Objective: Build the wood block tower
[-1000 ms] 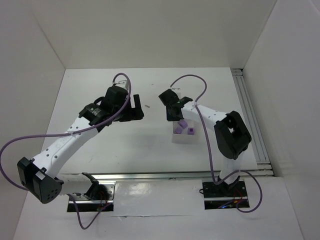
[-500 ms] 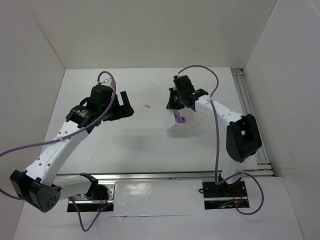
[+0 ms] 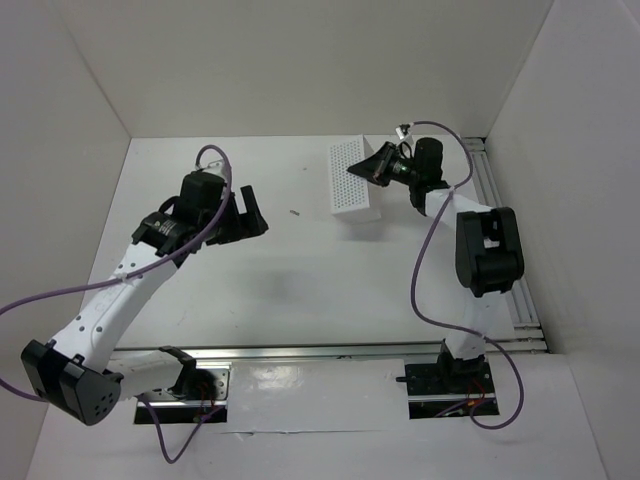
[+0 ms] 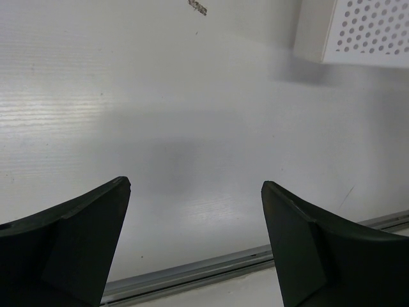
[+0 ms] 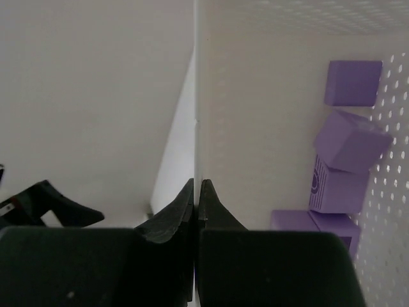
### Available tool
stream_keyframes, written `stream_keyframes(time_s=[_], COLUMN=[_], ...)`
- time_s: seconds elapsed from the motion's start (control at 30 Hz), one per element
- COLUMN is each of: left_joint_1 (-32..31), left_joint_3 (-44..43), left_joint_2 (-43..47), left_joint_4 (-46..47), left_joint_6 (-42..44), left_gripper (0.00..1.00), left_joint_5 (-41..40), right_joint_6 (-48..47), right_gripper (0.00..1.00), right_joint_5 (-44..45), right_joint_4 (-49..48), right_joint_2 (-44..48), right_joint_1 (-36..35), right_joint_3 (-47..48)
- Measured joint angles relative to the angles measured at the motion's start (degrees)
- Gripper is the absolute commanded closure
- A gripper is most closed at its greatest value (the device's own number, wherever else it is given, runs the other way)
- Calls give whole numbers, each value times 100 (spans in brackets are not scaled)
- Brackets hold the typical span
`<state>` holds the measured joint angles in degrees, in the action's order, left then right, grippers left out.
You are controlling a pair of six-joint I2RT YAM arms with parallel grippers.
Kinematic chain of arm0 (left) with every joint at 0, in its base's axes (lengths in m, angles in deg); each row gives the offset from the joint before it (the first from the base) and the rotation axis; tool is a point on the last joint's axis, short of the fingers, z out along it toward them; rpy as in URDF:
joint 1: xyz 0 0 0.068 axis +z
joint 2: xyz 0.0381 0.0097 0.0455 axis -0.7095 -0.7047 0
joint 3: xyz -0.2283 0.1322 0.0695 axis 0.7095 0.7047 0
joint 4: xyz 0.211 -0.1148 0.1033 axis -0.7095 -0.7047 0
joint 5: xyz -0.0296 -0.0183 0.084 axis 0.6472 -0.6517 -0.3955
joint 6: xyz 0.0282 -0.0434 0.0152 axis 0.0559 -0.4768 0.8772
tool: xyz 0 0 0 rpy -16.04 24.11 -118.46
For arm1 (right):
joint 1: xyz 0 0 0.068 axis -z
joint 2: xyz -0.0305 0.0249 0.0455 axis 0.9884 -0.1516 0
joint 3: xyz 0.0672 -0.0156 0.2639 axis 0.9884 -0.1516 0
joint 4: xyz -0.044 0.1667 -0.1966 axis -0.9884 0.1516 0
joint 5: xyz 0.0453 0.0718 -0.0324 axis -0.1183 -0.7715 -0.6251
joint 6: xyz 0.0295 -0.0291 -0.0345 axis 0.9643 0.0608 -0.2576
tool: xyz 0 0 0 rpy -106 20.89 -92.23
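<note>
- While right claw (image 5: 197, 188) clamps the tray (image 5: 255, 96) wall, lilac blocks (image 5: 350, 141) pile inside, just right of it.
- Left claw (image 4: 195, 187) apart over white table (image 4: 160, 115), white walls (image 3: 300, 70) around.

A: Top view: high at the 6 o'clock side, facing down over the whole table (image 3: 300, 280). Wrists?
B: Left: low over tabletop, tray (image 4: 364, 32) at 2 o'clock. Right: hard against that tray (overhead too, 1 o'clock).
</note>
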<state>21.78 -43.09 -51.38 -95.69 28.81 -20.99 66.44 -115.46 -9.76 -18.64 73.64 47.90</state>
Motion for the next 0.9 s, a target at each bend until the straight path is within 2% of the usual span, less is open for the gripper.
stream_keyframes(time_s=[0.23,0.37,0.63,0.9], left_joint_1=[4,17,63,63], left_joint_3=[2,4,4,4], left_joint_2=[-76,-83,-184,-184], left_joint_4=[7,17,44,44], left_joint_6=[20,105,125,142], left_gripper=[3,3,3,3], left_joint_5=[2,4,-2,-52], right_joint_6=[1980,3023,4811,5276], right_gripper=[100,100,100,100], right_joint_5=[-881,-1115,-1152,-1075], right_joint_4=[-2767,-3915,-4642,-5060], right_joint_2=[-1086,-1421,-2323,-2441], right_joint_1=[92,68,-55,-160], right_joint_3=[-291,-439,-557,-577])
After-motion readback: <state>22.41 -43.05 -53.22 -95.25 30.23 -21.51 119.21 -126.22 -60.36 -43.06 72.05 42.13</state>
